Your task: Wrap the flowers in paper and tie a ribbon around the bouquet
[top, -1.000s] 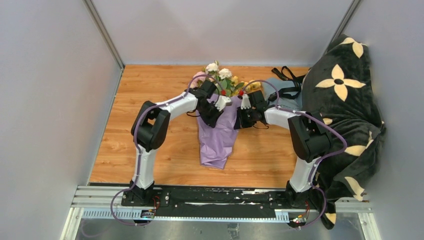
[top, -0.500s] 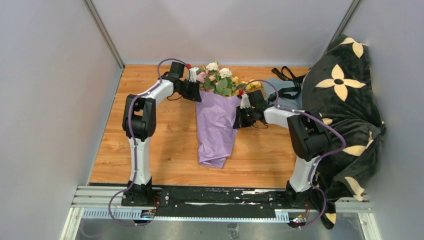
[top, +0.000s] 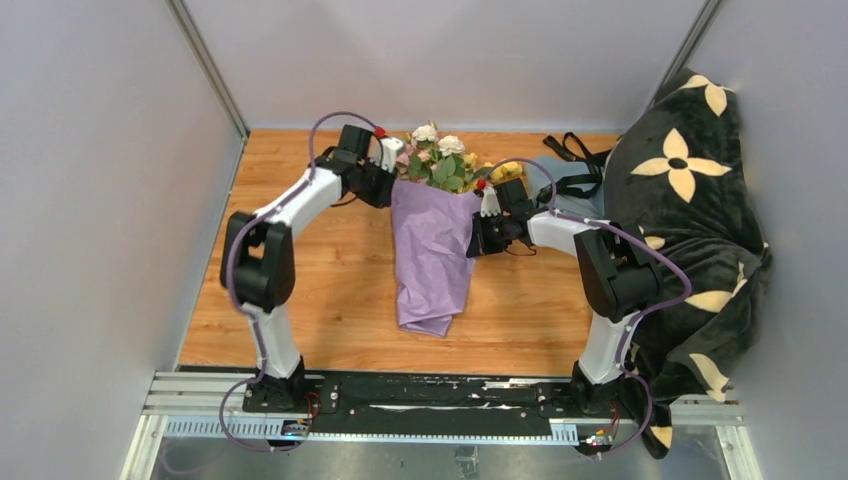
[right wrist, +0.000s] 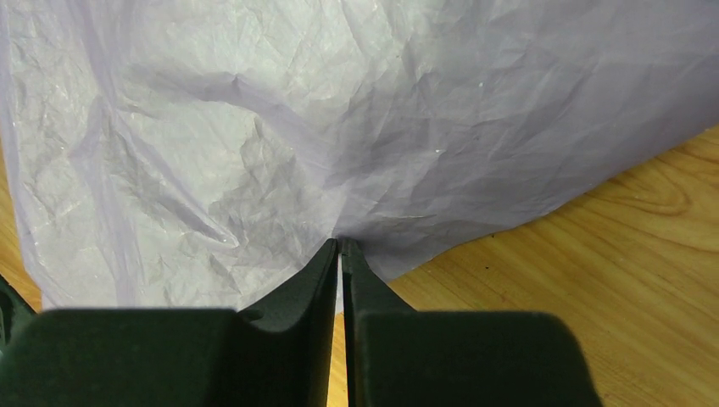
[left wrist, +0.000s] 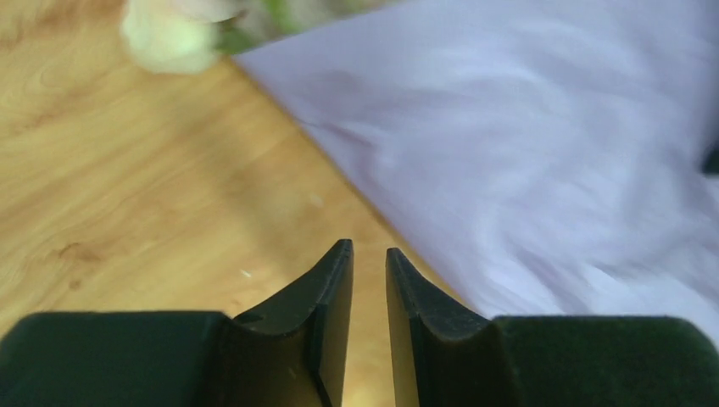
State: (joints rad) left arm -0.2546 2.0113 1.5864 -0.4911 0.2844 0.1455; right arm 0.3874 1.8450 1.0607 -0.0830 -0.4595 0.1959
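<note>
The left wrist camera shows the left claw (left wrist: pixel 369 252) released: its jaws stand a little apart with only the bare worktop (left wrist: pixel 127 178) between them. The slanting edge of the paper (left wrist: pixel 551 144) runs just beside it, and a blurred pale bloom of the flowers (left wrist: pixel 169 38) sits at the top left. My guess is that it has let go of the paper and is moving fast

In the right wrist view the right claw (right wrist: pixel 341 248) is clenched on the paper's rim, crinkles fanning out from the pinch. That hold probably stops the wrap from springing loose

From above, the paper forms a cone in the middle of the worktop. The flowers poke out at its far end and a crumpled tail points toward the arm bases. One claw flanks each side near the top. The ribbon (top: pixel 575 150) lies well apart at the far right, near a dark flowered blanket (top: pixel 690 190), so the tying looks not yet begun
</note>
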